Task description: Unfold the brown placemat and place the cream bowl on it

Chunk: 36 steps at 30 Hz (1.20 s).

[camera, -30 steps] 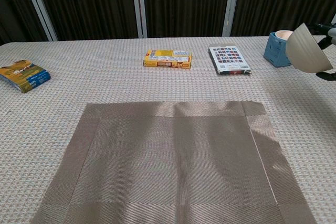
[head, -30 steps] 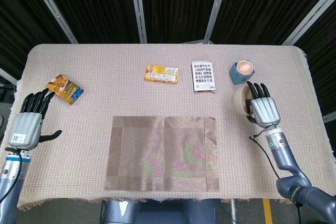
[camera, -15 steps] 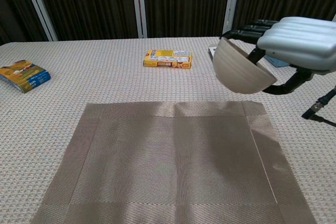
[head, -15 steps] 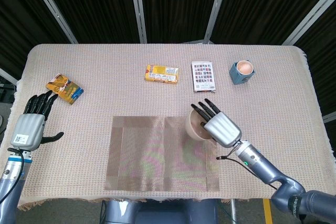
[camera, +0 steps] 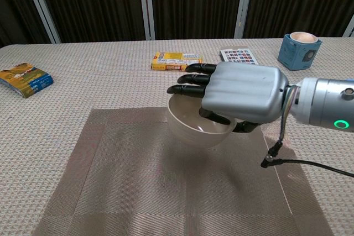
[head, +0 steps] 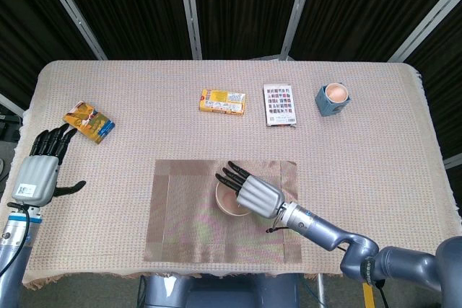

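On my far left, the left hand [head: 40,171] hovers near the table's left edge with its dark fingers spread apart and nothing in them; only the head view shows it. Just beyond it lies a small flat packet printed in yellow, orange and blue [head: 89,122] on the beige woven tablecloth [head: 130,84]. Moving right, the brown woven placemat [head: 188,214] lies spread flat at the near middle of the table. Behind it sits a flat yellow box with red print [head: 223,101]. Over the placemat's right half I have the right hand [camera: 238,95] gripping the cream round bowl [camera: 191,124]: the fingers reach across its open top and one goes down inside near the rim, with the thumb outside the wall. The bowl is upright and low above the placemat; I cannot tell whether its base touches. Further right and back are a white card pack with a grid of small pictures [head: 279,104] and a blue cup with a pale inside [head: 333,98].
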### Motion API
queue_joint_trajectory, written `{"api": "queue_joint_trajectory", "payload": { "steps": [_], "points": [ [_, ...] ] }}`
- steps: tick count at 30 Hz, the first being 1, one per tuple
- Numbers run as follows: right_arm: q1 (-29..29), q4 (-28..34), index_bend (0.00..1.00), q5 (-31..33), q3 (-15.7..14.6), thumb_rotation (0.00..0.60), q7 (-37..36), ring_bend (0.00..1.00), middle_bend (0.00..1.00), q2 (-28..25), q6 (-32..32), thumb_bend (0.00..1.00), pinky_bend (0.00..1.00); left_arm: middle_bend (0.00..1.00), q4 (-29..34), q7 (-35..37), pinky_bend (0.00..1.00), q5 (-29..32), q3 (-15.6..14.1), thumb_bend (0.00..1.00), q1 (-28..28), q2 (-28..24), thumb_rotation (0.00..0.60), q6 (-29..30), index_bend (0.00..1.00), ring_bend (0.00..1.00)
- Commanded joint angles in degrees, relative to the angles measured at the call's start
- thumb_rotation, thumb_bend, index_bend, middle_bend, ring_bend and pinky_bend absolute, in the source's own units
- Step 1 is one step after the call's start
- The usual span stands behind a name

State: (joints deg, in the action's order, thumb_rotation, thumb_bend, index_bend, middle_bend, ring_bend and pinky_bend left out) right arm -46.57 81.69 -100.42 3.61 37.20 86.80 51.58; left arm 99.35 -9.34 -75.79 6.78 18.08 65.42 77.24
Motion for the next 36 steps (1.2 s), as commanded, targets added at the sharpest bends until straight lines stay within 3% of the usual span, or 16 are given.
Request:
{"api": "queue_joint_trajectory", "payload": {
  "steps": [1,15,16,17,20,24,36],
  "points": [
    [-0.46,-1.51,0.76,0.33,-0.24,0.6,2.88,0.0,0.0,2.16,-1.06,0.32,0.0,0.0,0.05,0.33,0.0,0.0,0.06,0.0,-0.11,-0.18,0.6,-0.04,0.0,0.0],
    [0.64,-3.87,0.73,0.16,-1.35,0.6,11.27,0.0,0.0,5.25,-0.07,0.32,0.0,0.0,0.71,1.5,0.0,-0.55,0.36,0.0,-0.28,-0.86,0.6,-0.19,0.0,0.0],
    [0.65,-3.88,0.64,0.17,-1.34,0.6,11.71,0.0,0.0,5.45,-0.02,0.31,0.0,0.0,0.74,1.57,0.0,-0.63,0.36,0.0,-0.29,-0.89,0.6,-0.19,0.0,0.0],
    [0.66,-3.87,0.41,0.24,-1.31,0.6,12.01,0.0,0.0,5.63,-0.01,0.3,0.0,0.0,0.78,1.65,0.0,-0.71,0.36,0.0,-0.31,-0.93,0.6,-0.18,0.0,0.0],
    [0.66,-3.7,0.01,0.61,-1.21,0.6,12.56,0.0,0.0,6.11,-0.21,0.27,0.0,0.0,0.9,1.98,0.0,-0.8,0.42,0.0,-0.42,-1.1,0.6,-0.05,0.0,0.0],
    [0.88,-3.21,0.0,1.77,-1.04,0.6,14.15,0.0,0.0,6.3,-0.92,0.12,0.0,0.0,1.03,2.42,0.0,-1.09,0.43,0.0,-0.57,-1.39,0.6,0.11,0.0,0.0],
    [3.88,3.36,0.0,2.99,-0.75,0.6,16.92,0.0,0.0,1.55,3.37,0.11,0.0,0.0,1.48,3.13,0.0,-1.91,0.12,0.0,-1.07,-1.95,0.6,0.46,0.0,0.0]
  ]
}}
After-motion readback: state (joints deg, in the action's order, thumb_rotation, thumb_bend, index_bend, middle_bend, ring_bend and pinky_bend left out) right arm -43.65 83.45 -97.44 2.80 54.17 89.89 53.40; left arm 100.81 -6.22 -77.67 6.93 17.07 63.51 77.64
